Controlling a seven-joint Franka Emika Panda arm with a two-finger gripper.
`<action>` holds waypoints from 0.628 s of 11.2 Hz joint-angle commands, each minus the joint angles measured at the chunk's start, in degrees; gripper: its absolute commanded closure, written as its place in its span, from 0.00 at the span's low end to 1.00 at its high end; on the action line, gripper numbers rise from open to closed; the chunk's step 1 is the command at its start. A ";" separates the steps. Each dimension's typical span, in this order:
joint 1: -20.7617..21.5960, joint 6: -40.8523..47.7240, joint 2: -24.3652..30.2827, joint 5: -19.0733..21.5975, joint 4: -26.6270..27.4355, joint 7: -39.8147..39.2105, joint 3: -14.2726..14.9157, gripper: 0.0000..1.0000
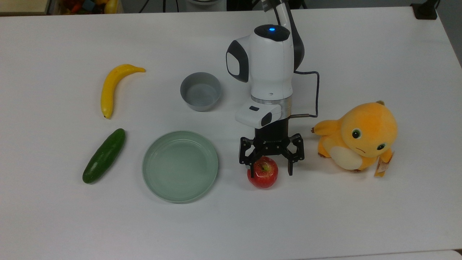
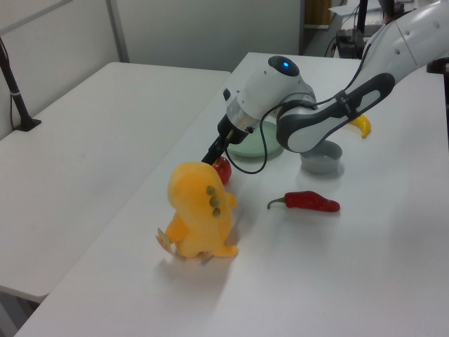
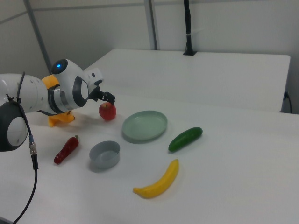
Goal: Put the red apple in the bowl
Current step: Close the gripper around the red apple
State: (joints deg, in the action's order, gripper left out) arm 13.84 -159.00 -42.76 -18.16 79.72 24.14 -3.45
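Red apple (image 1: 262, 173): rests on the white table (image 1: 325, 216), upright with its stem uppermost; between the pale-green plate (image 1: 180, 165) on the top view's left and the orange plush toy (image 1: 359, 138) on the top view's right; just beside the plate, well apart from the toy.
Gripper (image 1: 270, 169): spread wide and holding nothing; poised over the apple with one finger in front of the fruit's upper left in the top view, the other off its right side. Whether any finger touches the skin cannot be told.
Bowl (image 1: 200, 91): small, grey, steep-sided, empty; beyond the plate in the top view, well apart from the apple.
Surface, judged: glossy and rounded, so probably slippery under narrow fingertips.
Stiffness, judged: looks firm; likely to keep its shape under a squeeze.
Weight, judged: light to moderate.
Where to grasp, judged: across the widest girth, fingers on opposite flanks, below the shoulder and clear of the stem.
Risk, judged: a hold set too high may squirt the fruit out sideways; the bowl's mouth looks barely wider than the apple, so release should be well centred.
Other items: banana (image 1: 114, 86), cucumber (image 1: 104, 156), red chili pepper (image 2: 306, 201).
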 commanded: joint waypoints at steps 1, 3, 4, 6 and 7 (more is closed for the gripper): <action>0.66 -1.49 -0.30 -3.37 -0.01 1.53 1.52 0.00; 0.40 -1.49 -0.30 -5.47 0.17 1.53 1.52 0.00; 0.31 -1.49 -0.30 -6.27 0.87 1.44 1.52 0.00; 0.05 -1.40 -0.30 -7.06 1.40 1.44 1.52 0.00; 0.05 -1.40 -0.30 -7.06 2.27 1.44 1.52 0.00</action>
State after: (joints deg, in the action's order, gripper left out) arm 13.69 -159.00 -43.24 -23.71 80.22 24.14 -2.69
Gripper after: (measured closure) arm 0.000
